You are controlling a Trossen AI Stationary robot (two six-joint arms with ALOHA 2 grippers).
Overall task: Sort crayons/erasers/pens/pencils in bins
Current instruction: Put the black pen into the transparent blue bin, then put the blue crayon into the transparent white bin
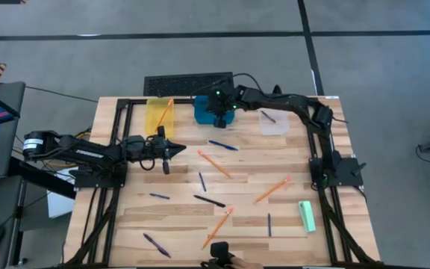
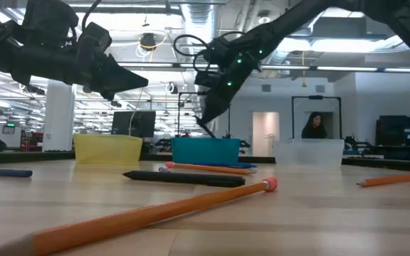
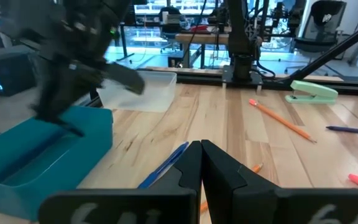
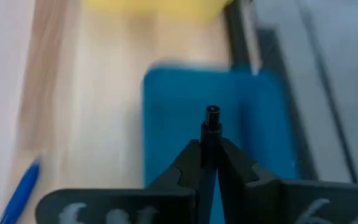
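My right gripper [image 1: 219, 118] hangs over the blue bin [image 1: 209, 112], shut on a slim dark pen [image 4: 212, 118]. The blue bin stands at the table's far edge between the yellow bin [image 1: 158, 113], which holds a pencil [image 1: 167, 109], and the clear bin [image 1: 274, 122], which holds a pen. Loose pencils [image 1: 213, 163] and pens [image 1: 222, 145] lie flat over the middle and near part of the table. The mint-green stapler [image 1: 307, 215] lies at the near right. My left gripper [image 1: 178, 149] waits shut and level over the table's left side. My right gripper pinches the dark pen between its two fingers [image 4: 191, 155]. The pen lies along the fingers, and its end [image 4: 212, 113] sticks out past their tips. The fingers slant down from the table's right toward the blue bin [image 4: 179, 124]. The pen is lifted clear above the bin.
A black computer case lies beyond the table's far edge behind the bins. A dark frame [image 1: 118, 142] runs along the table's left, right and far sides. In the low view a person [image 2: 313, 126] sits in the room far behind.
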